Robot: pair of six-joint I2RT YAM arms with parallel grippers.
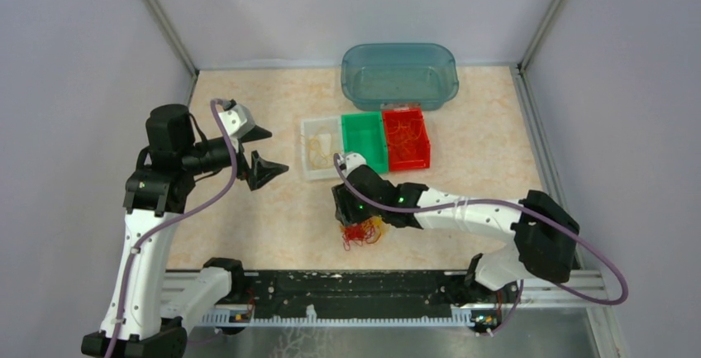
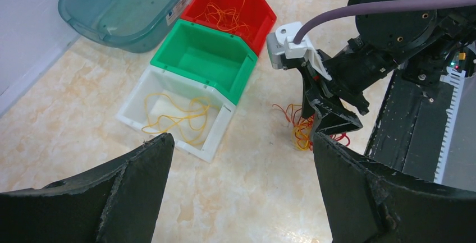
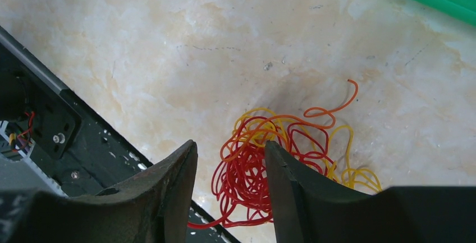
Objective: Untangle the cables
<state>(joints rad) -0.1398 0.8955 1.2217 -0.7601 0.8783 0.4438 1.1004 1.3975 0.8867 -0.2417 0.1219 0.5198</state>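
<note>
Step in hand: selecting a strand. The cables [image 3: 255, 159] lie clumped on the surface [image 1: 248, 230] near its front edge. The right gripper [image 3: 230, 189] straddles red strands, jaws parted. The left gripper [image 2: 241, 195] hovers wide open, well apart. Next move, as judged: close on a single strand, then lift.

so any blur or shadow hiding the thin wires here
top external: evenly lit, sharp, though the tangle of thin red, orange and yellow wires is tiny; right wrist: wires crisp, soft shadow on the beige marbled tabletop beyond them; left wrist: its own black end effector dark, slightly soft.
</note>
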